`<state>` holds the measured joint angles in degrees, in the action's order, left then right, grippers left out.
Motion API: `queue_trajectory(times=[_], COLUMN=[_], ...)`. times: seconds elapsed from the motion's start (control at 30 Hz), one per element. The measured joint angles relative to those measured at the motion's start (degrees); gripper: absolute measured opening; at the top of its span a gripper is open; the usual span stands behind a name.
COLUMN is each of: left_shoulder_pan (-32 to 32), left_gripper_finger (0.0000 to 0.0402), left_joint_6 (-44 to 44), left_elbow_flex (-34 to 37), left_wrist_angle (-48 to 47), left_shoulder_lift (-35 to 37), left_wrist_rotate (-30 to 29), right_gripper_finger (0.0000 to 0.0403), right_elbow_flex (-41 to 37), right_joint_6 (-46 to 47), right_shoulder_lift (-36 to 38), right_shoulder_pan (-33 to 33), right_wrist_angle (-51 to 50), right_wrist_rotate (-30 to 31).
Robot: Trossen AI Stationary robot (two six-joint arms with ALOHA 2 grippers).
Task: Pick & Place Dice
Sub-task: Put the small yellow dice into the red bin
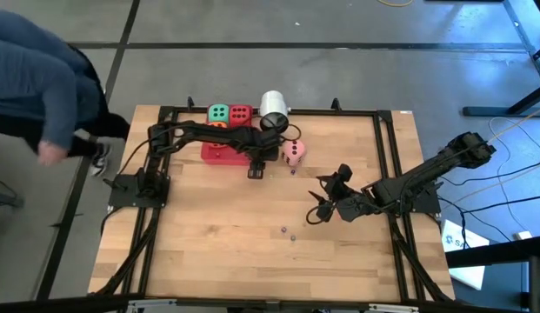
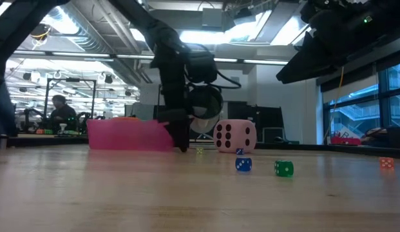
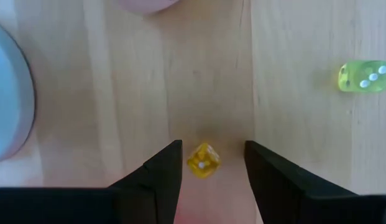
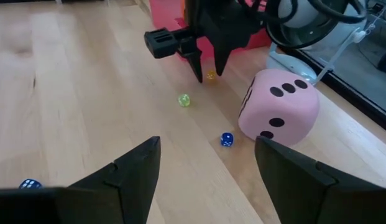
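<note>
Near the table's far edge: the dice are sitting grouped.
Pink die (image 4: pixel 278 107): resting on the wood just beside the pink tray (image 2: pixel 125 135).
Green die (image 1: pixel 218 113), red die (image 1: pixel 240 113): lying side by side in the back of the tray; orange is hiding under the arm.
Left gripper (image 3: pixel 207 167): hovering low, jaws parted around a tiny yellow die (image 3: pixel 203 160), gripping nothing.
Right gripper (image 4: pixel 205 163): waiting released, near the table's right side.
Risk: the left fingers are likely closing on the small yellow die instead of the pink one, or nudging it away.

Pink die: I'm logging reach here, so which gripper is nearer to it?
Left. The left gripper stands just beside the pink die, open, while the right gripper waits farther off, open.
</note>
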<state>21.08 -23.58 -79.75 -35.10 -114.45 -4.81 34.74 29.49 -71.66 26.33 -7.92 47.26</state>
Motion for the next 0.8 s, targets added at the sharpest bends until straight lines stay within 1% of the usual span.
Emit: queue_trajectory(times=[0.1, 0.2, 0.57, 0.67, 0.8], left_shoulder_pan=[0.00, 0.00, -0.07, 0.00, 0.02], left_gripper_finger=[0.0170, 0.0157, 0.0065, 0.0039, 0.0019], left_joint_6=[0.19, 0.40, 0.41, 0.38, 0.33], left_elbow_flex=[-0.61, -0.63, -0.61, -0.61, -0.90], left_wrist_angle=[-1.21, -2.03, -3.37, -3.04, -2.92], left_shoulder_lift=[-0.17, -0.18, -0.17, -0.09, -0.09], left_wrist_rotate=[0.03, 0.08, 0.35, 1.46, 2.46], right_gripper_finger=[0.0261, 0.0261, 0.0261, 0.0261, 0.0261], right_elbow_flex=[0.00, 0.00, 0.00, 0.00, 0.00], right_joint_6=[-0.01, -0.15, -0.34, -0.34, -0.34], right_shoulder_lift=[0.00, 0.00, 0.00, 0.00, 0.00], right_shoulder_pan=[0.02, 0.01, 0.01, 0.02, 0.01], right_wrist_angle=[0.07, 0.07, 0.15, 0.15, 0.15], right_wrist_rotate=[-0.19, -0.19, -0.19, -0.20, -0.19])
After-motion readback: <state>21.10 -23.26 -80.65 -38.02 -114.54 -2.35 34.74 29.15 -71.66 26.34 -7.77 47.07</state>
